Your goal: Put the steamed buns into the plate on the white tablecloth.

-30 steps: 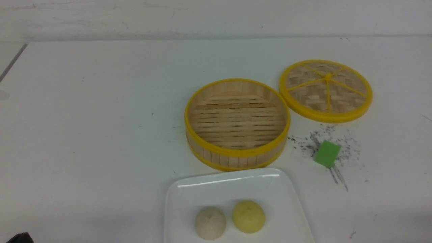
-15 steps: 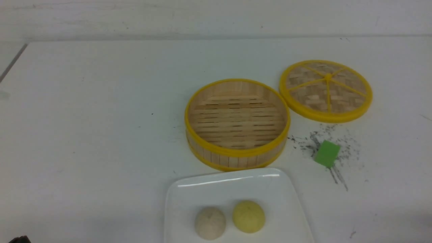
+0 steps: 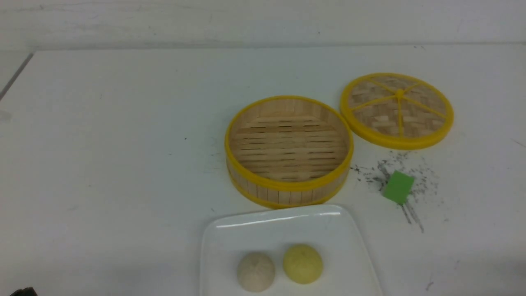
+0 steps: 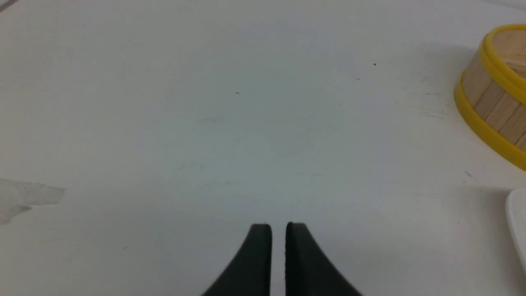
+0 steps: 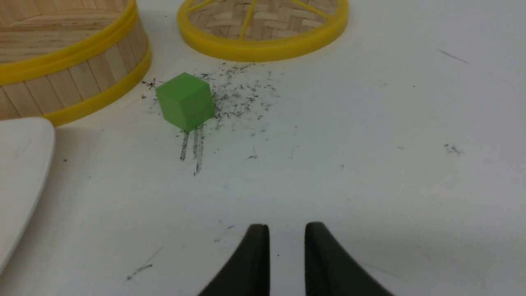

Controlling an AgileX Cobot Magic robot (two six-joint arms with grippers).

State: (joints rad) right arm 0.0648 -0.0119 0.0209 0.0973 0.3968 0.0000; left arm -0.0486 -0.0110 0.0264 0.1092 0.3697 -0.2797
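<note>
The white plate (image 3: 279,218) lies at the near centre of the white tablecloth (image 3: 123,144). The beige pleated bun (image 3: 255,271) and the pale yellow bun (image 3: 303,263) sit side by side in it. My left gripper (image 4: 278,230) hovers over bare cloth left of the plate, its jaws almost touching, with nothing between them. Only a dark tip of it (image 3: 24,292) shows in the front view's corner. My right gripper (image 5: 286,230) hovers over cloth right of the plate, its jaws a narrow gap apart and empty. The plate's edge shows in both wrist views (image 4: 518,222) (image 5: 20,164).
An empty bamboo steamer basket (image 3: 289,150) stands just beyond the plate. Its yellow-rimmed lid (image 3: 397,110) lies flat to the basket's right. A green cube (image 3: 397,187) sits on dark scuff marks in front of the lid, and shows in the right wrist view (image 5: 185,100).
The dark tip of my left gripper is still in the front view's bottom left corner. The buns, plate, basket, lid and cube have not moved.
</note>
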